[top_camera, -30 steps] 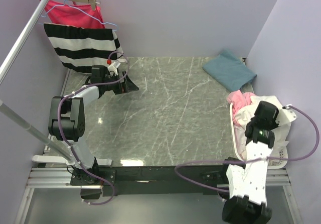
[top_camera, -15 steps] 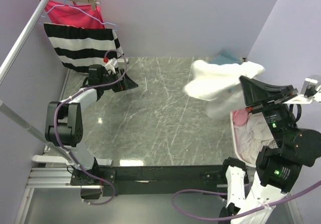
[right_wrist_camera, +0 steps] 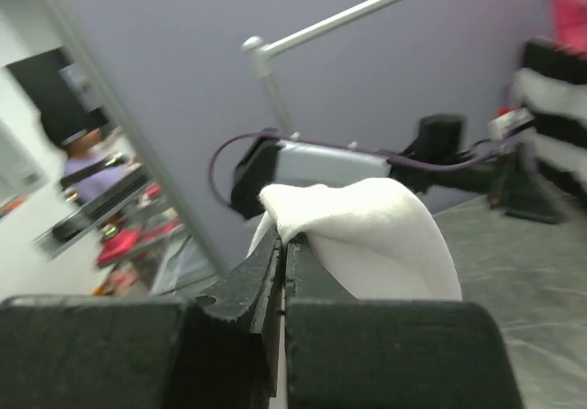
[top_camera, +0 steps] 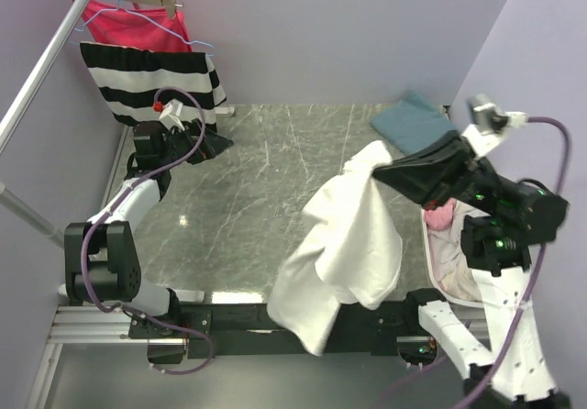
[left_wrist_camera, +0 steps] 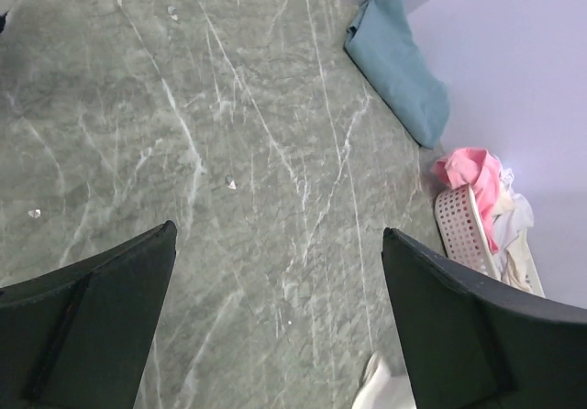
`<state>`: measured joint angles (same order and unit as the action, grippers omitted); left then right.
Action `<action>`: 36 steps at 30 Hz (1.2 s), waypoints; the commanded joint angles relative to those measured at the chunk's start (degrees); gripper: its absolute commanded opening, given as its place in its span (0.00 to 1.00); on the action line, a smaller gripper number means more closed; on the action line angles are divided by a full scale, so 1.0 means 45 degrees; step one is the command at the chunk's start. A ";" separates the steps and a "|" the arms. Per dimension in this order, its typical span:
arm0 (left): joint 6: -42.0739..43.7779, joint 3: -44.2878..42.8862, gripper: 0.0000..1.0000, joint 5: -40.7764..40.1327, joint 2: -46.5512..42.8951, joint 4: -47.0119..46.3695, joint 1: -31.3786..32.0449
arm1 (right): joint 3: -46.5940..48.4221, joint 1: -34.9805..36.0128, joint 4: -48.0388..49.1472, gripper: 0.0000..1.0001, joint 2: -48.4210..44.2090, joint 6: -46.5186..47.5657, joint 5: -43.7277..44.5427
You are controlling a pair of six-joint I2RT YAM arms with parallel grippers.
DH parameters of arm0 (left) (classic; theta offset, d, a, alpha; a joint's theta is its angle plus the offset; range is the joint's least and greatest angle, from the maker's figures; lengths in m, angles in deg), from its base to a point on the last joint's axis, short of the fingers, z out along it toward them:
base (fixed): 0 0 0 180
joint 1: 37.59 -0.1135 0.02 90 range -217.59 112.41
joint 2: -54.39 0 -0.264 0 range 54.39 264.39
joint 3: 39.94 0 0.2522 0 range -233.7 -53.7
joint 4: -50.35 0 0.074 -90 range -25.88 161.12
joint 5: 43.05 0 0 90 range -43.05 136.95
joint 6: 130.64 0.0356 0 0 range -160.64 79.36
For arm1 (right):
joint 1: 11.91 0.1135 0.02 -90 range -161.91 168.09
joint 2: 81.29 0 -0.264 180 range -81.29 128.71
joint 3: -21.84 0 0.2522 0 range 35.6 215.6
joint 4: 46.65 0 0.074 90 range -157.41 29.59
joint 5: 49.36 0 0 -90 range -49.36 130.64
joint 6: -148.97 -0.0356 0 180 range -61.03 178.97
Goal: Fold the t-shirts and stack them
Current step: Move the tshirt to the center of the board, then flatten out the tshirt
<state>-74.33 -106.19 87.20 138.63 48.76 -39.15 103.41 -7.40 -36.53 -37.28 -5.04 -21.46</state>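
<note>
Marble-green bench (top_camera: 266,198) fills the scene. Over its near right part hangs a white t-shirt (top_camera: 344,244), its top fold pinched in the closed right tool (top_camera: 379,172). A folded teal t-shirt (top_camera: 419,127) lies at the bench's far right corner. Above the bench's far left side, the left tool (top_camera: 204,143) gapes wide, holding nothing.

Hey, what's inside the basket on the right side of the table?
A pink cloth and pale white cloth are heaped in the basket. Anything beneath them is covered.
</note>
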 commanded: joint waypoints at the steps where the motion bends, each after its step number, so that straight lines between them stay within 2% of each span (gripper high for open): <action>1: -0.0072 -0.0093 0.99 0.0099 -0.0343 -0.0300 -0.0004 | 0.0283 0.2509 -0.2679 0.00 0.1408 0.3731 0.2097; 5: -0.0207 0.0315 0.99 -0.0016 -0.0809 -0.0280 0.0228 | 0.0047 0.2552 -0.3994 0.00 0.3921 0.5588 0.4379; 10: -0.0229 0.0707 0.99 -0.2354 -0.1377 0.0127 0.1712 | 0.2231 0.2552 -0.5363 0.00 0.7324 0.7347 0.5595; 13: -0.0149 0.0571 0.99 -0.4193 -0.1553 0.0871 0.2806 | 0.4183 0.2493 -0.5911 0.00 0.9706 0.7876 0.6222; 14: -0.0188 0.0629 0.99 -0.5184 -0.1708 0.1047 0.3253 | 0.5329 0.2474 -0.6028 0.00 1.1008 0.7896 0.6397; 16: -0.0208 0.0804 0.99 -0.6049 -0.1885 0.1243 0.3666 | 0.6895 0.2415 -0.6845 0.00 1.2401 0.7915 0.6613; 17: -0.0324 0.0844 0.99 -0.6460 -0.2040 0.1515 0.3938 | 0.8508 0.2415 -0.7217 0.00 1.3723 0.8089 0.6653; 20: -0.0655 0.1525 0.99 -0.6250 -0.2586 0.1461 0.4640 | 1.1131 0.2376 -0.8838 0.00 1.5739 0.8577 0.7879; 23: -0.0756 0.2620 0.99 -0.5412 -0.2979 0.0269 0.5654 | 1.1456 0.2221 -0.9331 0.00 1.6216 0.8833 1.0087; 26: 0.0352 0.1785 0.99 -0.5330 -0.1990 0.1455 0.7039 | 1.0658 0.1791 -0.8902 0.00 1.5886 0.8756 1.1045; 28: 0.0806 0.0944 0.99 -0.6145 -0.1167 0.2120 0.7746 | 1.0265 0.1498 -0.8686 0.00 1.5709 0.8678 1.0776; 32: 0.1275 -0.0383 0.99 -0.7573 0.1776 0.2143 0.9463 | 0.9115 0.0874 -0.8627 0.00 1.5183 0.8540 0.9878; 36: 0.1569 -0.2955 0.99 -0.9311 0.4340 0.3097 1.0229 | 0.8175 0.0755 -0.8568 0.00 1.4674 0.8735 0.9603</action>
<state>-70.42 -109.77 54.83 149.78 58.25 4.17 142.95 -3.73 -76.97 34.49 33.13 23.08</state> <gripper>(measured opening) 0.995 0.015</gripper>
